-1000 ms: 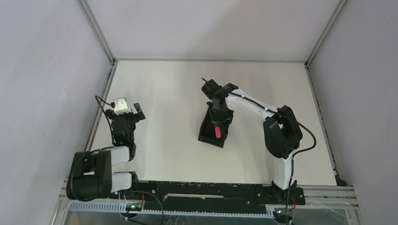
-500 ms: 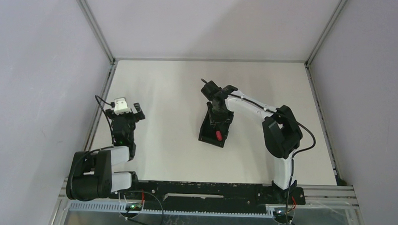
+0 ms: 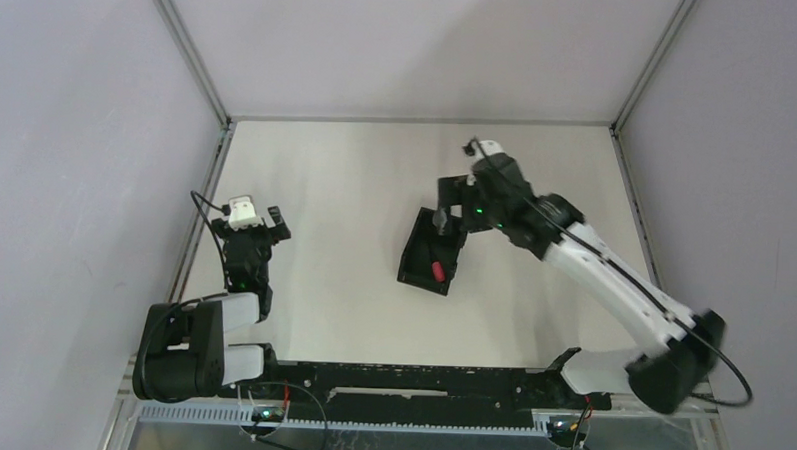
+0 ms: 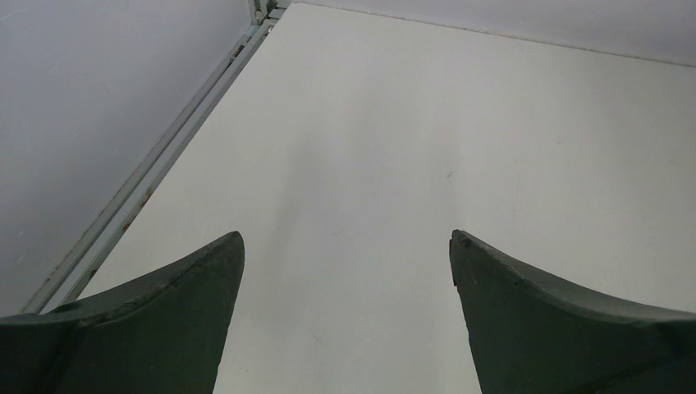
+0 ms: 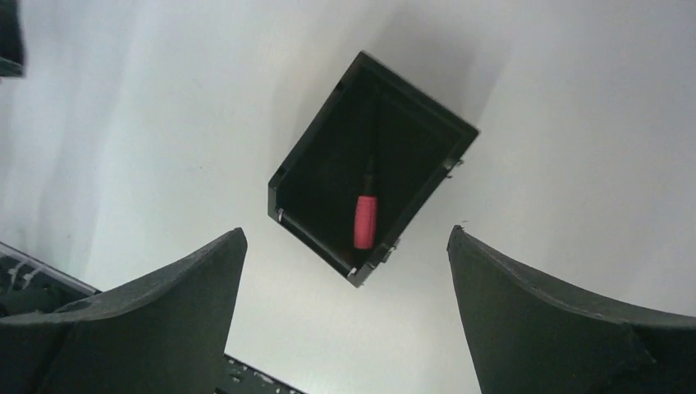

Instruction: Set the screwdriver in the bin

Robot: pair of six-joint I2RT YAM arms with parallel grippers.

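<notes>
— What do we count, starting from the left?
— Two arms, two grippers, one bin and one screwdriver. The left gripper (image 4: 346, 246) sits near nine o'clock on the table (image 3: 346, 173), its fingers spread wide over bare tabletop. A metal rail (image 4: 156, 176) runs past at its ten o'clock.
— And further right?
— The bin (image 5: 324, 193) stands just right of the table's middle. The screwdriver (image 5: 364, 220) lies flat inside it; in the right wrist view we see the red handle at six o'clock and the shaft pointing to twelve. The right gripper (image 5: 345, 236) hangs above, released and grasping nothing.
— What gives us trouble?
— The dark shaft nearly vanishes against the bin's black floor, so we cannot place its tip. From above, the right gripper covers the bin's far end.
</notes>
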